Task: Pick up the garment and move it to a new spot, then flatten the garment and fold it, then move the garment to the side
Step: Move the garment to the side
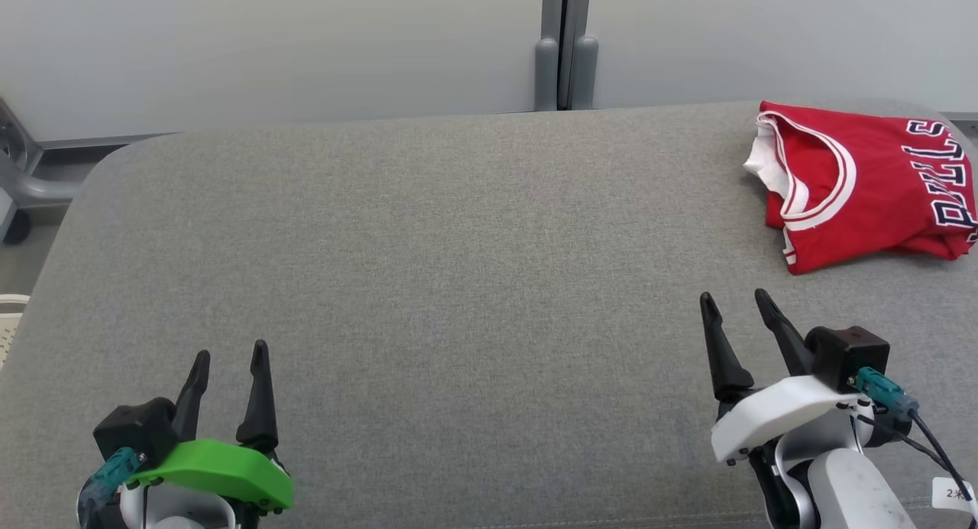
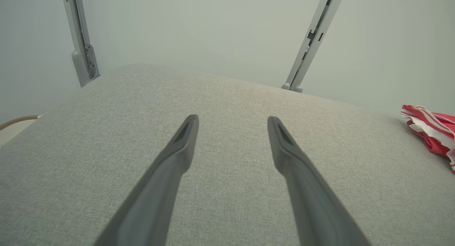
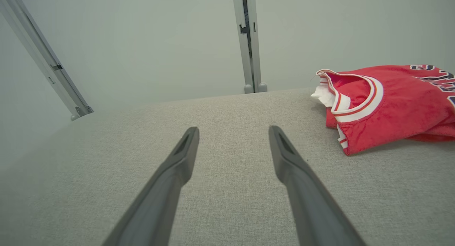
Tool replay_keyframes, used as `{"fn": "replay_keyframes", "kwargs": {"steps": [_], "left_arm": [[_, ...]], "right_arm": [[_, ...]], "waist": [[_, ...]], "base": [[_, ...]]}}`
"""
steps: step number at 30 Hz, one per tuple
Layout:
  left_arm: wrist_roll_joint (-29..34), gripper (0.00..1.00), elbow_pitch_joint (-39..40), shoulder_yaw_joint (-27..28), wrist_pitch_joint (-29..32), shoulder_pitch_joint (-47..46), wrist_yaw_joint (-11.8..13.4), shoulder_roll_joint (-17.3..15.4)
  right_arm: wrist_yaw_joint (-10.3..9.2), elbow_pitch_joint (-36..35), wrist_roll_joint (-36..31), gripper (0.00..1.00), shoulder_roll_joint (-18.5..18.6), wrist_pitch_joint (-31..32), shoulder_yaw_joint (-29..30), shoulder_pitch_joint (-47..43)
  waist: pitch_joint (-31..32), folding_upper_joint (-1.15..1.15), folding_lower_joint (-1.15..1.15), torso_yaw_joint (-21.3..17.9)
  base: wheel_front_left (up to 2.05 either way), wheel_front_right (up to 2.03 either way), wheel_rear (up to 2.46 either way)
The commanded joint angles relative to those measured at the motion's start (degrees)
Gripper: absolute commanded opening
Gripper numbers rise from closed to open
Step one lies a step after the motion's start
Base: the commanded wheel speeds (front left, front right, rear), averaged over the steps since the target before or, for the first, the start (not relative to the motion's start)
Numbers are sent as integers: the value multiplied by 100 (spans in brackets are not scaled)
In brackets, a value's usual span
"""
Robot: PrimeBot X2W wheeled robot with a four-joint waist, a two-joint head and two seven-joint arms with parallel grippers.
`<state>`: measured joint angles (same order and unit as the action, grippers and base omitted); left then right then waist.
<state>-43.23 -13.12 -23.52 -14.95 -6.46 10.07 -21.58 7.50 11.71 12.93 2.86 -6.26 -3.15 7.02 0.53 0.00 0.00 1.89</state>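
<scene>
garment [image 1: 871,185]: red jersey, white trim | folded | lying far right on grey surface [image 1: 458,284]

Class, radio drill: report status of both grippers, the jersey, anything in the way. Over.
Left gripper open, empty. Right gripper open, empty. Red jersey roughly folded, far right of grey cushion, untouched. Nothing between right gripper and jersey.

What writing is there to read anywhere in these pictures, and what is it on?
"ULLS", after a half-hidden first letter, perhaps B: dark sideways letters on the red jersey.
"2米": on a white tag at the head view's lower right, cut by the edge.
Right wrist view: the jersey's letters are cut off and unreadable.
</scene>
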Motion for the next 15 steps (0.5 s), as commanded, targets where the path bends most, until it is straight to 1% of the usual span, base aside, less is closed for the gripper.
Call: {"fn": "replay_keyframes", "kwargs": {"steps": [1,6,15], "left_arm": [[64,100,-19,49,-23,92,-42,11],[303,100,-94,76,-26,110,-111,42],[490,100,-184,101,-28,17,-202,121]], "right_arm": [[-2,27,52,100,7,-69,-35,-93],[-2,100,185,100,8,-136,-168,-135],[-2,184,223,100,7,-187,-220,-167]], "waist": [[19,0,0,11],[48,0,0,37],[37,0,0,55]], "base": [[0,0,0],[0,0,0],[0,0,0]]}}
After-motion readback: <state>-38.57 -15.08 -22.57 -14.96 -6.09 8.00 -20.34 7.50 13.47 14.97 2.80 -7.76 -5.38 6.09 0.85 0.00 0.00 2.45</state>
